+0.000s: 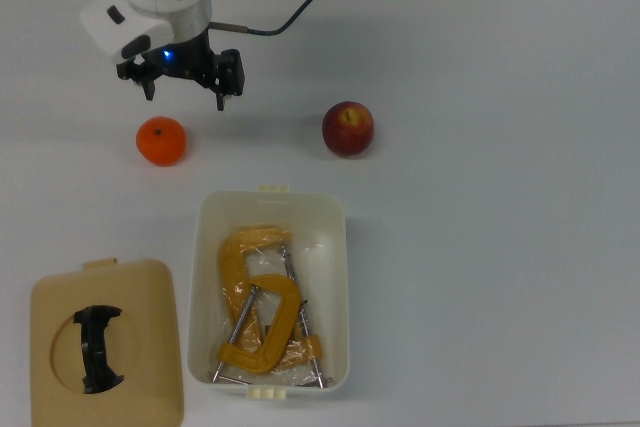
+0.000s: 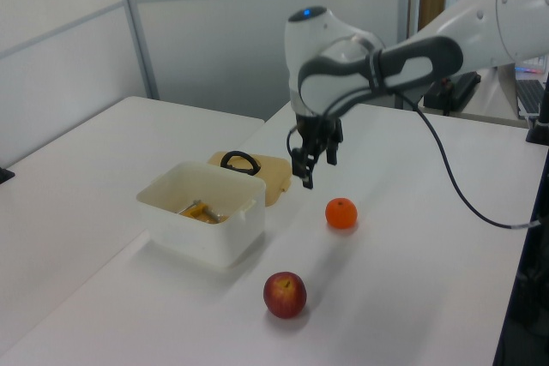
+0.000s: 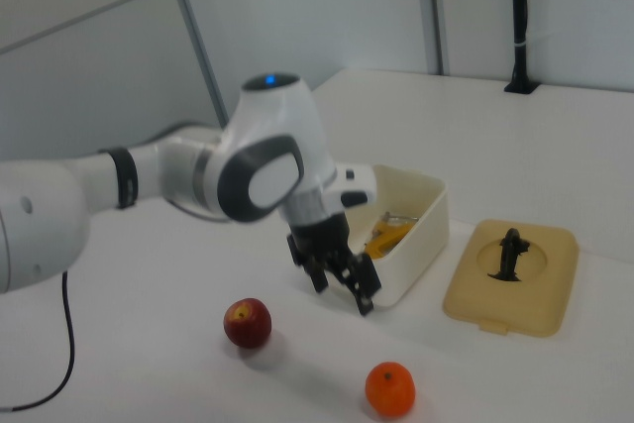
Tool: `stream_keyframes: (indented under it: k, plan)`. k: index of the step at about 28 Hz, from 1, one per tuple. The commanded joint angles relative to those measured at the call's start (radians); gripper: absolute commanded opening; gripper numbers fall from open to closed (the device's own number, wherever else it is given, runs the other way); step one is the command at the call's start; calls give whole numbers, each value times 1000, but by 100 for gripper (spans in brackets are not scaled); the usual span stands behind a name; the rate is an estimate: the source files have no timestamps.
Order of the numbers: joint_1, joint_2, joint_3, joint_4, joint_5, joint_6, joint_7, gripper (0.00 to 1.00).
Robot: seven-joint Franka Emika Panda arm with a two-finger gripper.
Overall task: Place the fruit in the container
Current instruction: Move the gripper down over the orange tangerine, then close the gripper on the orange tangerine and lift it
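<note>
The orange fruit (image 1: 161, 141) lies on the white table toward the top view's left, and the dark-red apple (image 1: 348, 129) lies toward the top view's middle. Both rest outside the cream-white container (image 1: 204, 277), which holds yellow clamps. My gripper (image 1: 186, 95) is open and empty. It hangs above the table just beyond the orange, slightly to its right in the top view. In the left view the gripper (image 2: 318, 169) hovers up-left of the orange (image 2: 341, 213), with the apple (image 2: 285, 294) nearer the camera. The right view shows the gripper (image 3: 343, 294) between the apple (image 3: 248, 323) and the container (image 3: 416, 235), above the orange (image 3: 389, 388).
A flat tan lid (image 1: 105, 347) with a black handle lies beside the container at the top view's lower left. The yellow clamps (image 1: 262, 312) fill much of the container's floor. The arm's black cable (image 2: 463, 195) hangs at the left view's right.
</note>
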Motion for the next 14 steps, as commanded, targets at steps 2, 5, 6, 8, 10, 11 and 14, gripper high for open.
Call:
stream_keyframes:
  k: [2, 5, 6, 8, 10, 11, 14]
  plan:
    - [10, -30, -17, -174, -74, 181, 9, 100]
    - [7, -20, -26, -194, -94, 216, 9, 100]
    - [6, -17, -30, -197, -100, 227, 9, 100]
    - [6, 2, -49, -202, -114, 259, 9, 100]
    - [4, 16, -63, -202, -120, 279, 9, 100]
    - [4, 23, -69, -202, -126, 290, 7, 100]
    - [4, 60, -86, -202, -155, 331, 9, 100]
